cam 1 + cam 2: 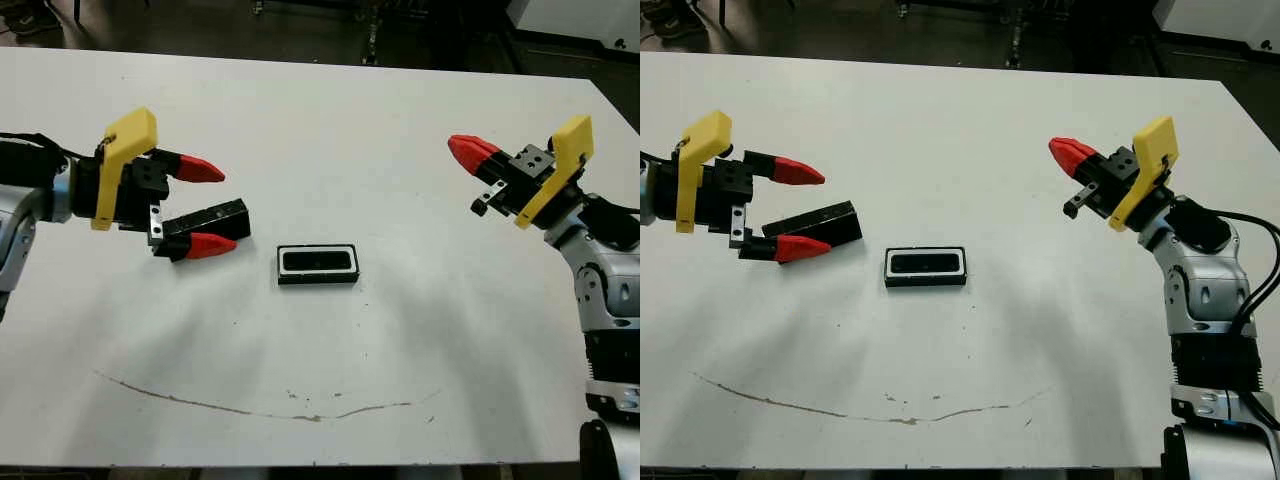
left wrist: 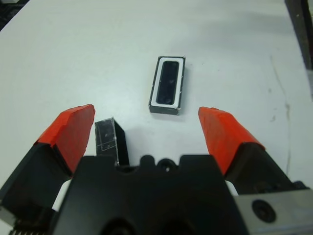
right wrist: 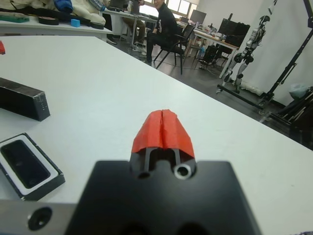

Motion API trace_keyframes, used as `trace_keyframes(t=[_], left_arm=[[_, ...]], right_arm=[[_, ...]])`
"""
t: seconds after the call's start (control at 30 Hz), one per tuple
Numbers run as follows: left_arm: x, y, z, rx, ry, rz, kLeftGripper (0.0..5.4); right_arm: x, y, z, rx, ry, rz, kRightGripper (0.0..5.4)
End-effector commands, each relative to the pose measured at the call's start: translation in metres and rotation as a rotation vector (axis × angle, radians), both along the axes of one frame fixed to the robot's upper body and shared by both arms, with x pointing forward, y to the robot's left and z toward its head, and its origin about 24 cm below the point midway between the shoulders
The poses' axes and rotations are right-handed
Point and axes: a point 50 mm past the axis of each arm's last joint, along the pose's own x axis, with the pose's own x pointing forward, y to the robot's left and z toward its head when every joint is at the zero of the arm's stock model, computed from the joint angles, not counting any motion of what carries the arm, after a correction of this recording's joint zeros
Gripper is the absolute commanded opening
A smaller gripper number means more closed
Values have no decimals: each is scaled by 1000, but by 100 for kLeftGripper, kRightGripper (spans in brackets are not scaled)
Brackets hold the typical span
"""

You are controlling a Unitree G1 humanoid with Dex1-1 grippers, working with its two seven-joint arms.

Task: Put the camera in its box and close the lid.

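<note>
The box, a shallow black tray with a white lining, lies flat in the middle of the table. The camera lies inside it as a slim black bar, also seen in the left wrist view. The lid, a black slab, rests on the table to the box's left. My left gripper is open, and the lid lies well below its two fingers. Far to the right my right gripper is shut on nothing, above the table.
A thin brown curved mark runs across the table near its front edge. Beyond the table's far side, the right wrist view shows a seated person, desks and stands.
</note>
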Motion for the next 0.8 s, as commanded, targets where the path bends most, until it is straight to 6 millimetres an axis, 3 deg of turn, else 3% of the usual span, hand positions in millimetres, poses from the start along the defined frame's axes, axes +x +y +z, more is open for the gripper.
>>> trace_keyframes(t=[0.03,0.17,0.3,0.43,0.57,0.8], left_arm=[[1,7,-14,11,32,31,540],[3,11,-20,0,19,63,540],[8,16,-12,-62,-18,129,540],[17,29,7,-197,-150,365,540],[29,42,22,-295,-256,634,502],[43,53,22,-126,-339,687,475]], right_arm=[[-1,-6,-1,-3,3,-8,1],[-1,-6,-1,-20,-13,-2,1],[-1,-6,-2,-27,-5,-8,1],[-1,-5,-3,-47,-10,-11,1],[-2,-4,-4,-45,-11,-4,0],[-2,-4,-6,-7,15,1,0]])
